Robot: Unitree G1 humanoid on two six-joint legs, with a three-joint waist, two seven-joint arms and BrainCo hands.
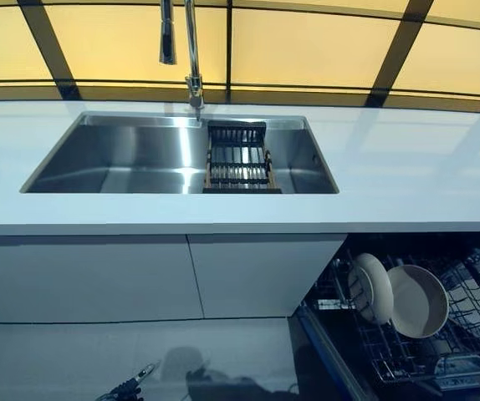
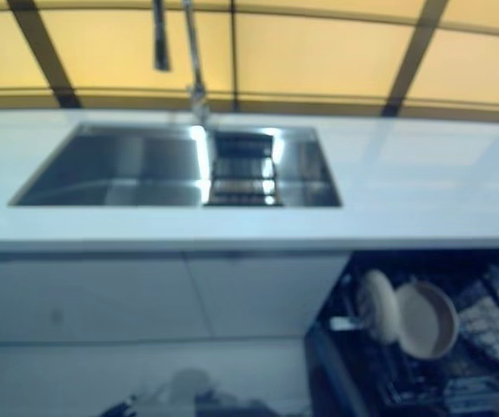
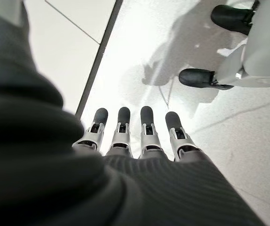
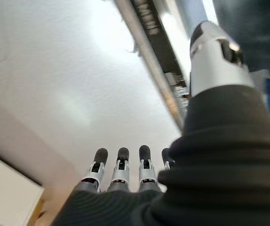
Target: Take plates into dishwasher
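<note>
Two cream plates stand upright in the open dishwasher's lower rack (image 1: 390, 355) at the lower right: one edge-on (image 1: 373, 287), one facing out (image 1: 418, 301). They also show in the right eye view (image 2: 423, 320). A dark dish rack (image 1: 238, 156) sits empty in the steel sink (image 1: 123, 154). My left hand (image 3: 130, 134) hangs low over the pale floor, fingers straight, holding nothing. My right hand (image 4: 121, 174) hangs low too, fingers straight and empty, next to the dishwasher's edge (image 4: 149, 61). Part of my left hand shows in the eye views.
A tall tap (image 1: 191, 50) stands behind the sink. The white worktop (image 1: 407, 167) runs the full width, with white cabinet fronts (image 1: 140, 276) below it. The dishwasher door edge (image 1: 328, 351) juts out at the lower right.
</note>
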